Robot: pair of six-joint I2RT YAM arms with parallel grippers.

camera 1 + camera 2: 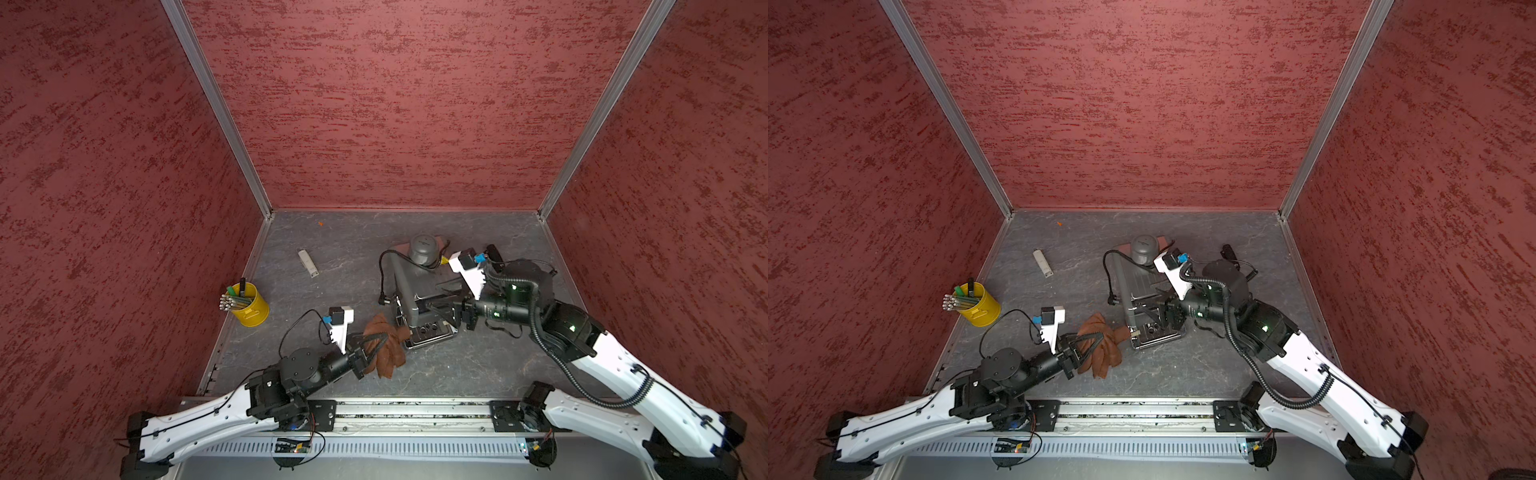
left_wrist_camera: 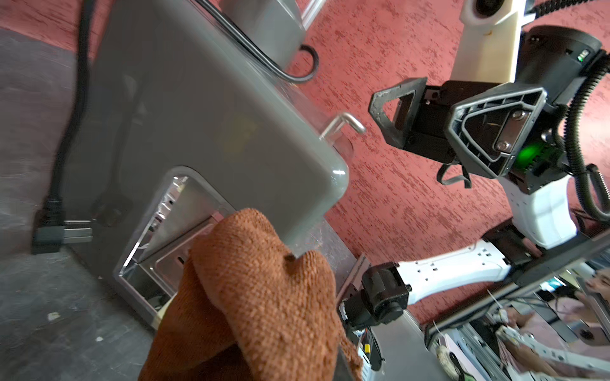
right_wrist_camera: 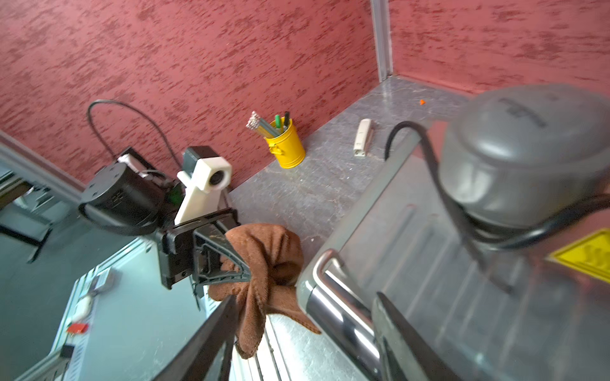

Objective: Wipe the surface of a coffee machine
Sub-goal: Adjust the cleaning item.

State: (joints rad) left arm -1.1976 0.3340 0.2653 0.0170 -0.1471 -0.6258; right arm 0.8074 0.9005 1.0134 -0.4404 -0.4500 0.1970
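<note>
In both top views the boxy grey-silver metal coffee machine (image 1: 409,286) (image 1: 1136,286) stands on the dark grey mottled table (image 1: 457,365), right of its middle. A rounded grey plastic dome (image 1: 424,249) sits at its far end and a black power cord (image 1: 380,274) loops off its left side. The left gripper (image 1: 380,338) is clamped tight on a rust-brown terry cloth (image 1: 388,355), whose bunched end touches the machine's near left corner by the chrome drip tray (image 1: 428,334). The right gripper (image 1: 438,313) hangs over the machine's near top edge, jaws partly spread. A yellow metal bucket (image 1: 251,309) of pencils stands well apart by the left wall, and a small white plastic stick (image 1: 308,262) lies between it and the machine. In the left wrist view the cloth (image 2: 257,297) fills the foreground and lies against a chrome-framed recess (image 2: 158,231) at the base of the machine (image 2: 198,115). The cord's plug (image 2: 52,227) rests on the table beside it, and the right gripper (image 2: 416,112) shows spread fingers with nothing between them. In the right wrist view the left gripper (image 3: 237,260) pinches the cloth (image 3: 264,264) just beside the machine's corner. A polished metal rail (image 3: 340,297) runs between the right gripper's two dark fingers (image 3: 204,343), and a yellow warning sticker (image 3: 587,254) sits near the dome (image 3: 528,155).
</note>
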